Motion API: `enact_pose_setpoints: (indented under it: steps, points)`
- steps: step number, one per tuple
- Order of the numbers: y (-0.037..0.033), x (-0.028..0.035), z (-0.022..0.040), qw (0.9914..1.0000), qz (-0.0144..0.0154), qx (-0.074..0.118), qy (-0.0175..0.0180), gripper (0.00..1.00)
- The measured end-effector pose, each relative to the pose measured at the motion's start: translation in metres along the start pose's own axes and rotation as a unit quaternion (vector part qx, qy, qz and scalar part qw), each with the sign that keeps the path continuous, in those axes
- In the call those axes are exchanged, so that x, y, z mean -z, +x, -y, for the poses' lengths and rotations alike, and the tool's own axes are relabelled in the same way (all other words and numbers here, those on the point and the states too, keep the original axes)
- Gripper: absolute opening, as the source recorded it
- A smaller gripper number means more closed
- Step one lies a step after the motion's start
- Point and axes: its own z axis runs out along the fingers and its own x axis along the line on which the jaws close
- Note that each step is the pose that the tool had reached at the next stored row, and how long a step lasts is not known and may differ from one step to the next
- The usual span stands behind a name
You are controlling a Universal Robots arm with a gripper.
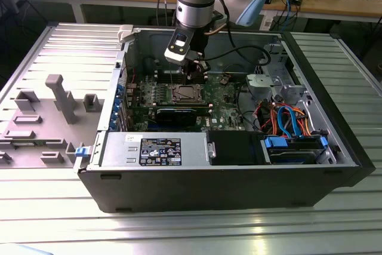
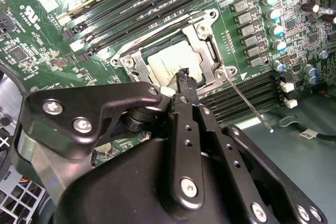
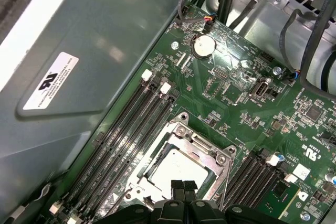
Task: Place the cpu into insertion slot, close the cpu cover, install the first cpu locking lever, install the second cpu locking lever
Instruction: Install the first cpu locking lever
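Inside the slot [image 3: 181, 124], at the motherboard's [image 3: 231, 93] middle between the memory slots [image 3: 126, 129], the cpu [image 3: 173, 169] lies flat under the lowered cover [image 3: 210, 155]. One lever [image 2: 248, 104] stands free. The gripper [image 3: 184, 184] hovers over the slot's edge, fingers [image 3: 177, 188] pressed together.

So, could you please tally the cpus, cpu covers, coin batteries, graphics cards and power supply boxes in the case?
cpu: 1
cpu cover: 1
coin battery: 1
graphics card: 1
power supply box: 1
Total: 5
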Motion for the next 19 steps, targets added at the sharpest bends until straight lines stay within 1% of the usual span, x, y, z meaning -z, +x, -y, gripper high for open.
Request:
enact_pose_setpoints:
  steps: [19]
  points:
    - [0.0,0.0,0.0,0.99998,0.0001,0.006,0.0001,0.11]
